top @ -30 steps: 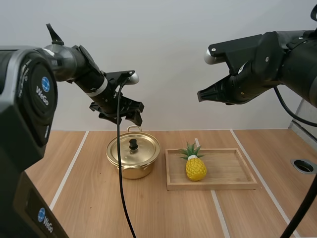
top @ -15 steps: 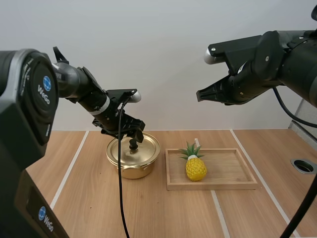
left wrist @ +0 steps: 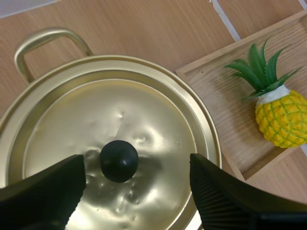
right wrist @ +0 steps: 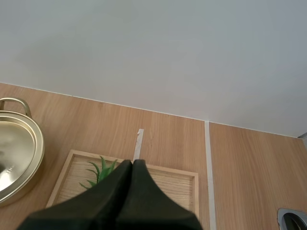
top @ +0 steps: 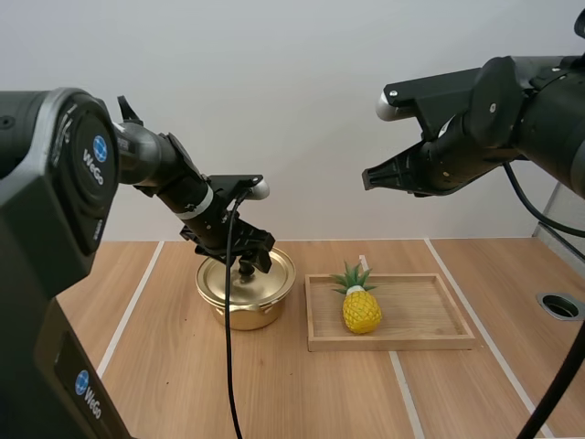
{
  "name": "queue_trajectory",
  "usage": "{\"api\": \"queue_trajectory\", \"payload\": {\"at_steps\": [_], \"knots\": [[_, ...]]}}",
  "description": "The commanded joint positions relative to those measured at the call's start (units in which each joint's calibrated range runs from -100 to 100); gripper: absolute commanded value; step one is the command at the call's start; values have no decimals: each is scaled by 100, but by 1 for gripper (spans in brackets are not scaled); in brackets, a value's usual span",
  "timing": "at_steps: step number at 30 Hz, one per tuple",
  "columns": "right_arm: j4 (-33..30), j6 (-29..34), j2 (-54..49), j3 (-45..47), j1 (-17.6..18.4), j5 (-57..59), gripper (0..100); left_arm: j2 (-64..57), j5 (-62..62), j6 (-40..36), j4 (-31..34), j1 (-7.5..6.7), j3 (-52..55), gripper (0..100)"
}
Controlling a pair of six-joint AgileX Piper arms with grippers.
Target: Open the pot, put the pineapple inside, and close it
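Zero steps done: gold lid [left wrist: 144, 110] on round gold metal pot [top: 245, 313], left tool [left wrist: 136, 167] spread around its black knob [left wrist: 119, 160] (no grip yet); right tool [top: 368, 177] clenched empty aloft; yellow toy pineapple [top: 362, 311] on wooden tray [top: 425, 318].

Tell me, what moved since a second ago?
The left gripper came down to the lid, its open fingers now either side of the knob, not gripping it yet. The right gripper, pot, pineapple and tray stayed put.

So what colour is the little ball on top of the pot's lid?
Black. The knob sits on the shiny gold lid, clearest in the left wrist view.
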Motion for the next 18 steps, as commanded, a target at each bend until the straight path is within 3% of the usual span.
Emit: {"api": "queue_trajectory", "payload": {"at_steps": [1, 18], "knots": [[6, -31, -55, -35, -20, 44, 0, 4, -172, -17, 2, -25, 8, 100], [6, -31, -55, -35, -20, 96, 0, 4, -464, 58, 2, -25, 8, 100]]}}
